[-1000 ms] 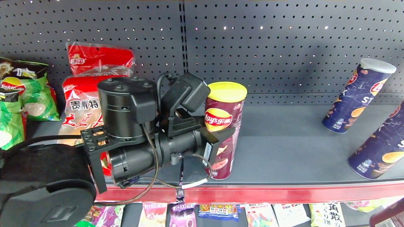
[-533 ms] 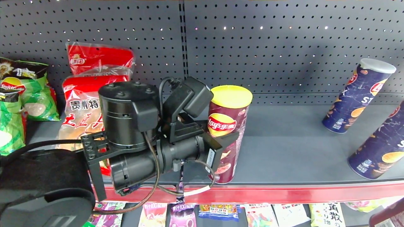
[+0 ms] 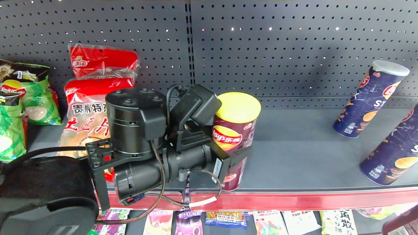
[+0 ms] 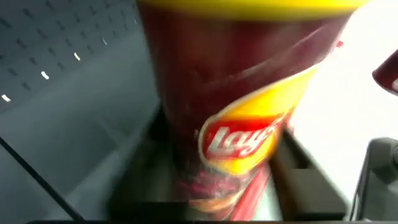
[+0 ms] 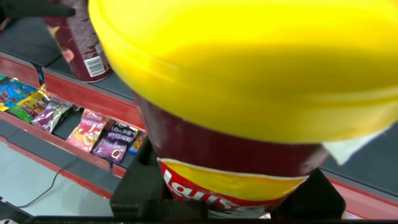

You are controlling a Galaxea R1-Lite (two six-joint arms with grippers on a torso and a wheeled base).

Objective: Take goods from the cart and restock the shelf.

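A maroon chips can with a yellow lid (image 3: 236, 130) stands near the front edge of the dark grey shelf (image 3: 294, 156), just right of centre. My left gripper (image 3: 233, 153) is opening around its lower half, coming in from the left. The left wrist view shows the same can (image 4: 236, 124) close up between the fingers. A second maroon can with a yellow lid (image 5: 230, 93) sits in my right gripper (image 5: 230, 199), which is shut on its body, out in front of the shelf. Behind it the first can (image 5: 78, 43) shows on the shelf.
Two navy chips cans (image 3: 370, 98) (image 3: 392, 153) lean at the shelf's right end. Red snack bags (image 3: 88, 107) and green chip bags (image 3: 19, 98) fill the left. The shelf's red front lip (image 3: 294, 199) runs below, with small packets (image 3: 225, 218) on the lower shelf.
My left gripper and its can have shifted slightly right and downward, toward the shelf's front edge. The other goods have not moved.
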